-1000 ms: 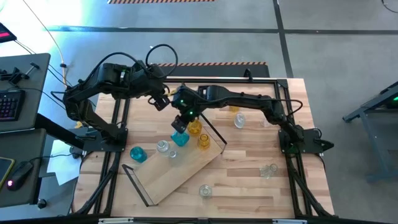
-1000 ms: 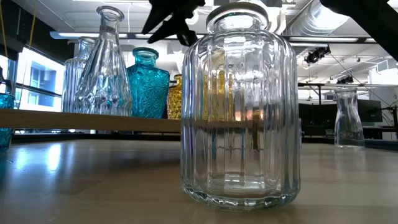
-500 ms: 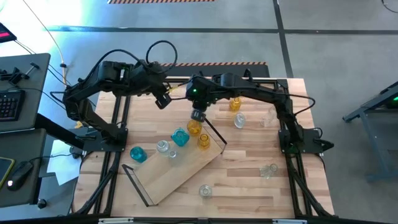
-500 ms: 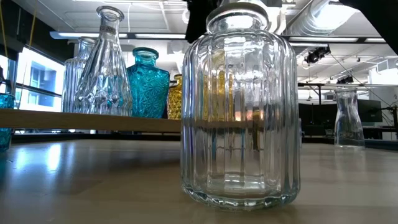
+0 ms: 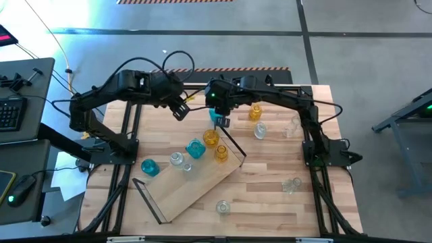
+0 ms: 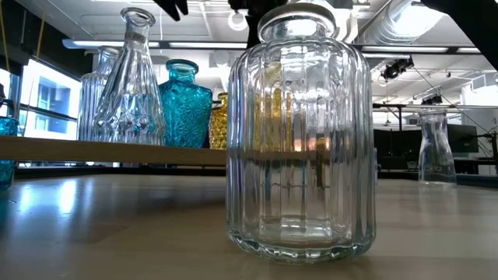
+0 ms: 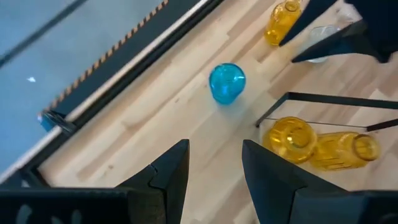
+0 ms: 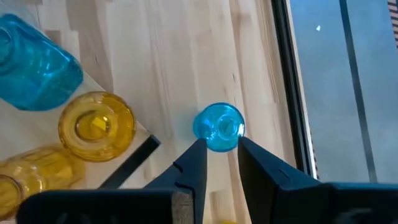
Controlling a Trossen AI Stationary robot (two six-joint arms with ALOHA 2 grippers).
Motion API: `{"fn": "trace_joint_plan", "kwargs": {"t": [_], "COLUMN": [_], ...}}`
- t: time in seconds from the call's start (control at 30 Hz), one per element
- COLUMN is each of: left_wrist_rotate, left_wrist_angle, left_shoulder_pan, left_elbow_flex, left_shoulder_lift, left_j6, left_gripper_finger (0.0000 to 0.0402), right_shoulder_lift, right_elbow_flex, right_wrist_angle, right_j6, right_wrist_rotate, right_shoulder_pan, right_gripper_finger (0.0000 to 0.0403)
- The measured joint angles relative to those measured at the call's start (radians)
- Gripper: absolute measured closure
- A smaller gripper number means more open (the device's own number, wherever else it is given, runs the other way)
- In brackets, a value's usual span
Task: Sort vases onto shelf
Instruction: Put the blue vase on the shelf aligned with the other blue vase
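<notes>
The right gripper [image 5: 219,120] hung over the far middle of the table [image 5: 270,196], fingers parted by a narrow gap and holding nothing; in its wrist view a small teal vase [image 8: 219,127] stood on the tabletop just beyond the fingertips, apart from them. The left gripper [image 5: 181,111] waited near it to the left, fingers [image 7: 171,171] spread and empty, with the same teal vase in sight ahead. The shelf [image 5: 196,185] lay at an angle across the table's middle, a black wire frame [image 5: 233,142] at its far end. On it stood a teal vase [image 5: 195,149], two amber vases [image 5: 211,138] and two clear ones [image 5: 177,159]. Off the shelf stood another teal vase [image 5: 149,167], an amber bottle [image 5: 255,112] and clear vases [image 5: 260,131]. In the low view a ribbed clear jar [image 6: 299,132] filled the foreground.
</notes>
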Motion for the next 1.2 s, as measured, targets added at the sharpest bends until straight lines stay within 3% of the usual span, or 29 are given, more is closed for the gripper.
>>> {"fn": "trace_joint_plan", "kwargs": {"t": [0.5, 0.67, 1.03, 1.2], "left_wrist_rotate": [-0.024, -0.049, -0.044, 0.018], "left_wrist_angle": [-0.012, 0.078, 0.450, 0.600], "left_shoulder_pan": [-0.158, -0.142, 0.050, 0.131], "left_elbow_flex": [0.000, -0.003, -0.002, -0.003], "left_shoulder_lift": [0.001, 0.023, 0.049, 0.050], "left_j6": [-0.260, -0.146, 0.131, 0.257], "left_gripper_finger": [0.0261, 0.0261, 0.0261, 0.0261], "right_shoulder_lift": [0.000, -0.017, -0.164, -0.191], "right_elbow_flex": [0.002, 0.004, 0.004, 0.004], "right_wrist_angle": [-0.002, -0.037, -0.192, -0.214], "right_j6": [-0.007, 0.031, 0.265, 0.350], "right_wrist_rotate": [0.041, 0.060, 0.134, 0.162], "right_shoulder_pan": [0.004, 0.028, 0.046, 0.057], "right_gripper_finger": [0.0330, 0.0330, 0.0330, 0.0330]}}
